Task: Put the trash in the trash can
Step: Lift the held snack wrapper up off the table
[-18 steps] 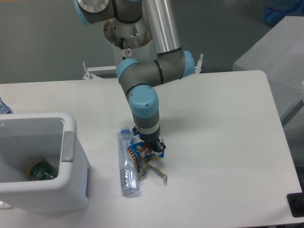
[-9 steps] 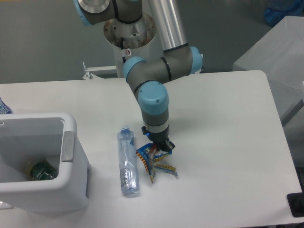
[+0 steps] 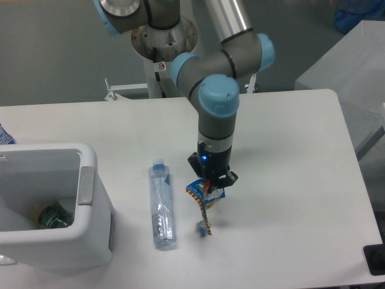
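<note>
The crumpled blue-yellow-red snack wrapper point(image 3: 203, 205) hangs just above the table, pinched at its top by my gripper point(image 3: 213, 183), which is shut on it. Its tail dangles toward the tabletop. The clear crushed plastic bottle point(image 3: 162, 205) with a blue cap lies flat on the table to the wrapper's left, cap pointing away from the camera. The white trash can point(image 3: 90, 198) stands at the front left with its grey handle plate facing the bottle.
A green object point(image 3: 53, 215) lies inside the trash can. The arm's base point(image 3: 162, 42) stands behind the table's far edge. A grey box point(image 3: 355, 66) sits beyond the table's right side. A black item point(image 3: 376, 259) is at the front right corner.
My gripper has moved right and risen with the wrapper, lifting it away from the bottle and off the table. The bottle has stayed where it was.
</note>
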Controlling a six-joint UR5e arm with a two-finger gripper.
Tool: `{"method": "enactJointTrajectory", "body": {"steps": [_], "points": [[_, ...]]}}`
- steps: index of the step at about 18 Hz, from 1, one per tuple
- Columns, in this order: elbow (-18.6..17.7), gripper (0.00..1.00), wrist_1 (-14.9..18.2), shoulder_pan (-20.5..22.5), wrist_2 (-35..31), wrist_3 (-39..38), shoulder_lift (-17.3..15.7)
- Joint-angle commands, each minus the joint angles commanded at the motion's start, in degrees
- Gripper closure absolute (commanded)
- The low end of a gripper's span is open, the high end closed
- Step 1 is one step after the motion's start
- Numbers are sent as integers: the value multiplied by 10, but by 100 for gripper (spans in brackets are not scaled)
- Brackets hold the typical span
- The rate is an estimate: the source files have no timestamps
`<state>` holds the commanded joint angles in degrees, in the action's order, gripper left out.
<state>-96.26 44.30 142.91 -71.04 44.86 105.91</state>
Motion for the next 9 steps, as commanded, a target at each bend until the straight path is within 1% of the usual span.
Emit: {"method": "enactJointTrajectory", "body": {"steps": [2,4,6,9], "points": [[30,90,0,2,43,-56,-5],[48,90,-1,2,83,-95,-15],[58,89,0,-3,102,-135,-33],[58,89,-1,-15,109,-178,-64]]}}
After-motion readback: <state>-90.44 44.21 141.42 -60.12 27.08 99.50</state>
